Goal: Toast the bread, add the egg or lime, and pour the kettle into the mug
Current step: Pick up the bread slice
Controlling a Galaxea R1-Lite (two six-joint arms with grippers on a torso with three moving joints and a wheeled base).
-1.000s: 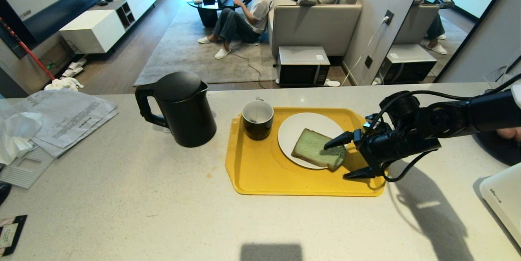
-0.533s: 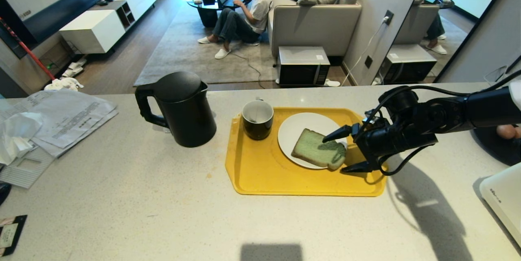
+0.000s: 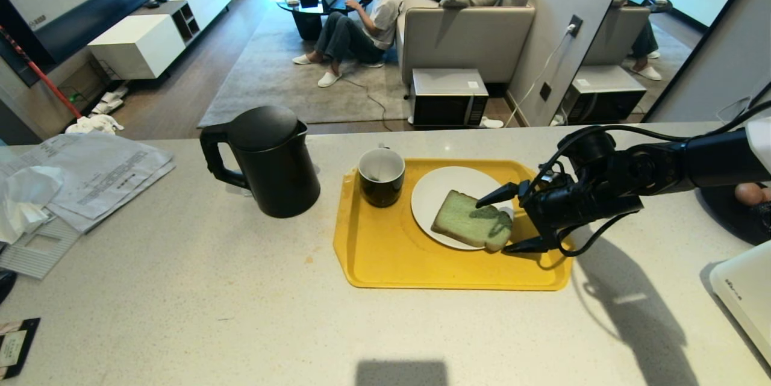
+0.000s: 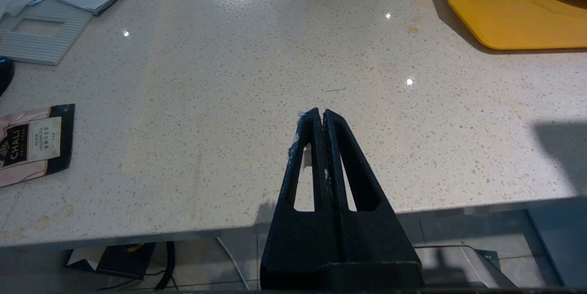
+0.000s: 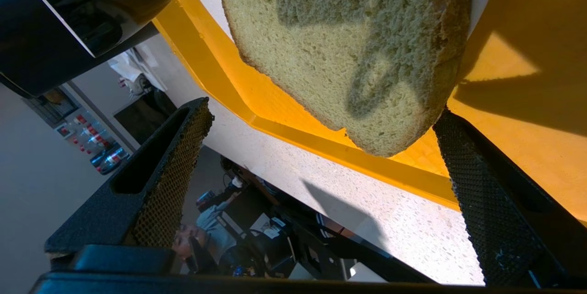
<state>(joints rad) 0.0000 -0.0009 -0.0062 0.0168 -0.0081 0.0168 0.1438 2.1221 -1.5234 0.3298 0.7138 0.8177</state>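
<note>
The pale green bread (image 3: 467, 218) lies flat on a white plate (image 3: 443, 190) in a yellow tray (image 3: 391, 253). My right gripper (image 3: 493, 226) is open at the slice's right end, one finger above its top face and the other low over the tray beside its near corner. In the right wrist view the bread (image 5: 348, 46) sits just beyond the open right gripper (image 5: 322, 109), touching neither pad. The dark mug (image 3: 380, 176) stands in the tray's far left corner, with the black kettle (image 3: 271, 160) left of it. An egg (image 3: 749, 193) shows at the right edge. The lime is out of view. My left gripper (image 4: 321, 113) is shut and empty over the counter's near edge.
Papers (image 3: 90, 172) lie at the counter's far left, and a tea packet (image 3: 15, 344) at its near left corner. A white appliance (image 3: 744, 289) sits at the near right, behind it a dark dish (image 3: 729, 217). A person sits on the floor beyond the counter.
My right gripper has moved a little left and away from me, closing in on the bread's right end while staying open. The egg behind the arm has come further into view.
</note>
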